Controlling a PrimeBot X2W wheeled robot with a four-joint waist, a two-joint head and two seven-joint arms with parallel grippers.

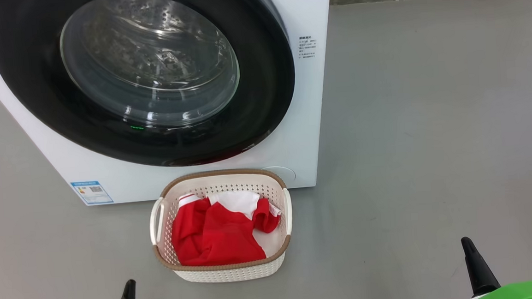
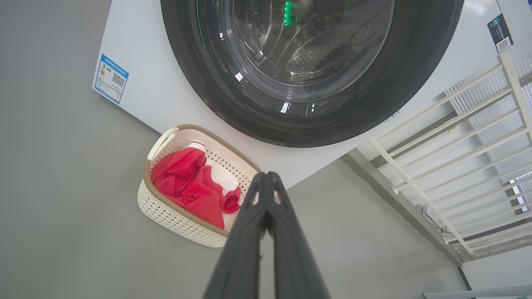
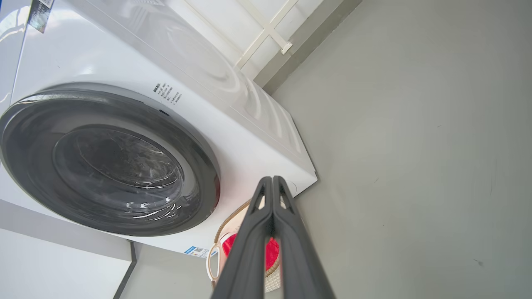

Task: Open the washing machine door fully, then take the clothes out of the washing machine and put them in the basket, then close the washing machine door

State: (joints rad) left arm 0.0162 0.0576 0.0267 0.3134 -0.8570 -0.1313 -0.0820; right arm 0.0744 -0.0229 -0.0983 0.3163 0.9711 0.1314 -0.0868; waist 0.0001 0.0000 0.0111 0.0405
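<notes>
Clothes (image 1: pixel 211 238), head view: a red heap with white panels, slumped in the basket (image 1: pixel 227 274) on the floor just before the washing machine (image 1: pixel 301 119). The washing machine door (image 1: pixel 27 90) looks shut flush. Fabric judged soft, light and limp, best pinched at a raised fold. Left gripper (image 1: pixel 129 287) and right gripper (image 1: pixel 468 248) sit low, apart from the basket.
Left wrist view: fingers (image 2: pixel 245 232) pressed together, empty.
Right wrist view: fingers (image 3: pixel 249 241) pressed together, nothing between. Glossy door rim likely slippery.
</notes>
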